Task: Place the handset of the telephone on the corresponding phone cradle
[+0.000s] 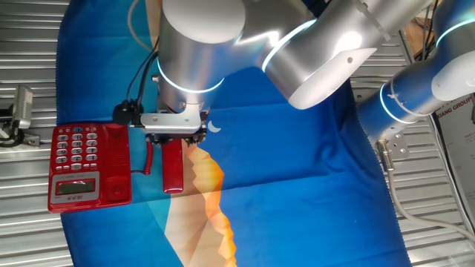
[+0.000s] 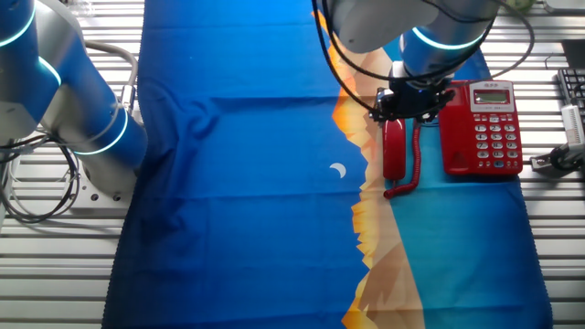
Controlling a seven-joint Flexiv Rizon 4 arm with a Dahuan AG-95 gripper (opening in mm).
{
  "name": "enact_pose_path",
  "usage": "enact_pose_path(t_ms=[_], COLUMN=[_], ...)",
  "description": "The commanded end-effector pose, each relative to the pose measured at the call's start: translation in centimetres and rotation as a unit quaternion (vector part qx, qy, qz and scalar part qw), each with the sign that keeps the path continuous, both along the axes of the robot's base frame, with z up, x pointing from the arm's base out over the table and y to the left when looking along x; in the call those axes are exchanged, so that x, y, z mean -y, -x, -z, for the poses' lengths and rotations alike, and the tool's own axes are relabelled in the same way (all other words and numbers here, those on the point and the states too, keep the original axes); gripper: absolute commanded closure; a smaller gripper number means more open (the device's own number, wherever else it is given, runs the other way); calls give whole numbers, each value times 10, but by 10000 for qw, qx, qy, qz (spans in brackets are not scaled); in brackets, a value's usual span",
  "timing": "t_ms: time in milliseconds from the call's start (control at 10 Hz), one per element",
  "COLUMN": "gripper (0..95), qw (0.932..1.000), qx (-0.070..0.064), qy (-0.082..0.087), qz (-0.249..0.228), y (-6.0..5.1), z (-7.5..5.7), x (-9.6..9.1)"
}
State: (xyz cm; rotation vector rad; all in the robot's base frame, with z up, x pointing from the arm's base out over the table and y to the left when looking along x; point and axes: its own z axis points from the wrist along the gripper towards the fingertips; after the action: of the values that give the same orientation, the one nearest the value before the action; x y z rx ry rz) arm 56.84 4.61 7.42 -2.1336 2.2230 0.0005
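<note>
Gripper (image 1: 174,136) sits at the top end of the handset (image 1: 173,167), left of centre in one fixed view, its fingers hidden under the mount, so I cannot tell whether they clamp the bar or stand apart. Its handset lies lengthwise on the blue cloth (image 1: 297,178), just beside the telephone (image 1: 89,167) but apart from it, with the coiled cord (image 1: 148,158) hanging between them. At the phone's near side, the phone cradle (image 1: 116,163) is bare red plastic. From the other fixed view, the gripper (image 2: 402,108) meets the handset (image 2: 394,151) in the upper right, left of the telephone (image 2: 482,128), and the cord (image 2: 413,164) curls along the handset's right. Cloth covers the ribbed counter (image 2: 55,265).
</note>
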Motion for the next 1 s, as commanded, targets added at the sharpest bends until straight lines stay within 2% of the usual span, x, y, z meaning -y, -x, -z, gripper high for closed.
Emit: enact_pose_path(t_ms=[100, 300, 400, 500, 800, 1000], gripper=[380, 380, 190, 190, 190, 190], qw=[10000, 9999, 9999, 9998, 9998, 9995], qx=[2, -93, -135, -187, -220, -282], qy=[8, -75, -52, -57, -9, 101], qz=[32, -3, -64, -104, -18, -32], y=[-1, -1, -1, -1, -1, -1], z=[-1, -1, -1, -1, -1, -1], x=[0, 0, 0, 0, 0, 0])
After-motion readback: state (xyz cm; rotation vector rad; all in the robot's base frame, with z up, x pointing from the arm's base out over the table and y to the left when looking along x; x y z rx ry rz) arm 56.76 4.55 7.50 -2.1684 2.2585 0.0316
